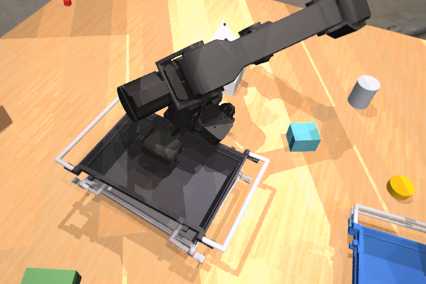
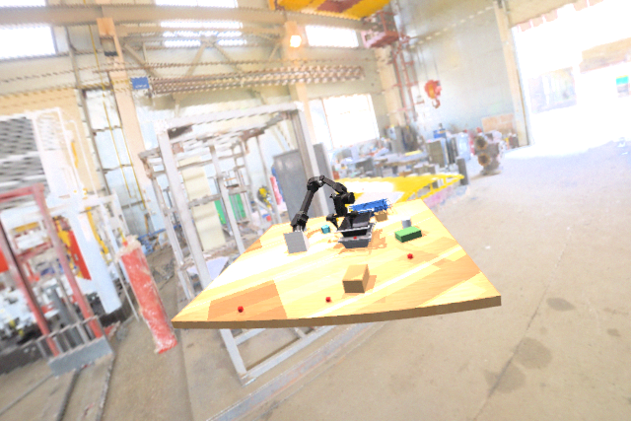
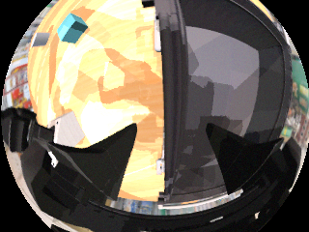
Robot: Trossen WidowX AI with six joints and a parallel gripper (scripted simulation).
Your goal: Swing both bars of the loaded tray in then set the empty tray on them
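Observation:
The empty dark tray (image 1: 192, 187) (image 3: 227, 53) sits about level above the loaded grey tray (image 2: 355, 243), not sunk inside it. Its own white bars (image 1: 247, 205) stand out past its ends. The lower tray's wire bars are mostly hidden; bent ends show at its near long side, one at the left (image 1: 99, 190) and one at the right (image 1: 174, 233), turned inward beneath the upper tray. The load is almost wholly hidden. My gripper (image 3: 173, 127) is open, its fingers apart on either side of the upper tray's long wall.
A cyan block (image 1: 303, 137) (image 3: 72, 28), a grey cylinder (image 1: 363, 92) and a yellow disc (image 1: 400, 187) stand right of the trays. A blue tray (image 1: 392, 249) is at lower right, a green block (image 1: 49, 275) at lower left. A brown box (image 2: 355, 278) and small red cubes lie farther off.

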